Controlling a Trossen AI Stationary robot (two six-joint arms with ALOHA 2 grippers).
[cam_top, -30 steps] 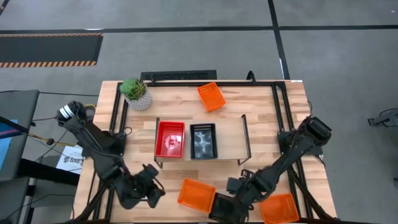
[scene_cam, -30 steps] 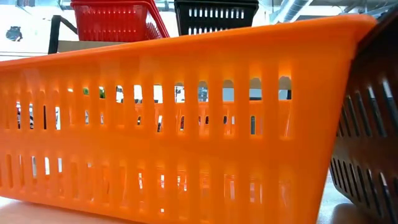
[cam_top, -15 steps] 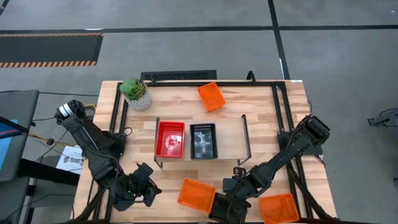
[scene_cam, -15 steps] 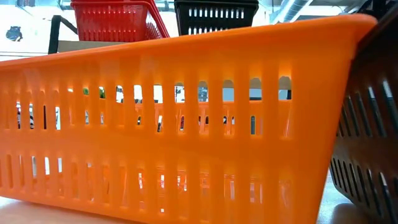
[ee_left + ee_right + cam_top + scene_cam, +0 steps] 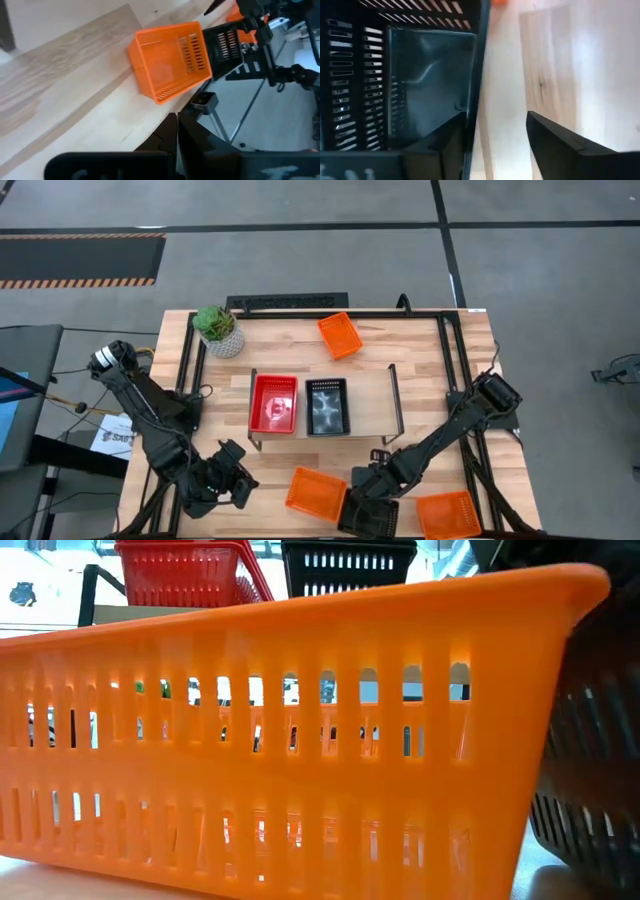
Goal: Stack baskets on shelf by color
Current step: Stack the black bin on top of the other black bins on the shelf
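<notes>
On the shelf [image 5: 370, 412] a red basket [image 5: 272, 403] and a black basket [image 5: 326, 406] stand side by side. One orange basket [image 5: 339, 335] lies at the far edge. Another orange basket [image 5: 316, 493] lies near the front, and a third orange basket [image 5: 447, 515] at the front right. A second black basket [image 5: 362, 517] sits on the table by the front edge. My right gripper [image 5: 495, 115] is open over that basket's wall [image 5: 476, 75], one finger inside and one outside. My left gripper [image 5: 176, 120] is shut and empty, above the front left. My right gripper comes from above, pointing steeply down, astride the black basket's side wall. Whether its inner finger [image 5: 447, 140] touches the wall I cannot tell. The outer finger [image 5: 560, 145] stands clear over the bare table. The basket rests on the table.
A white pot with a green plant [image 5: 218, 330] stands at the far left corner. The right third of the shelf board is bare. The front orange basket [image 5: 300, 740] fills the low view, with the black basket [image 5: 590, 770] right beside it.
My right gripper has sunk and gone toward the table's left, over the front black basket, rolling about its own axis as it went. The baskets have stayed where they were.
</notes>
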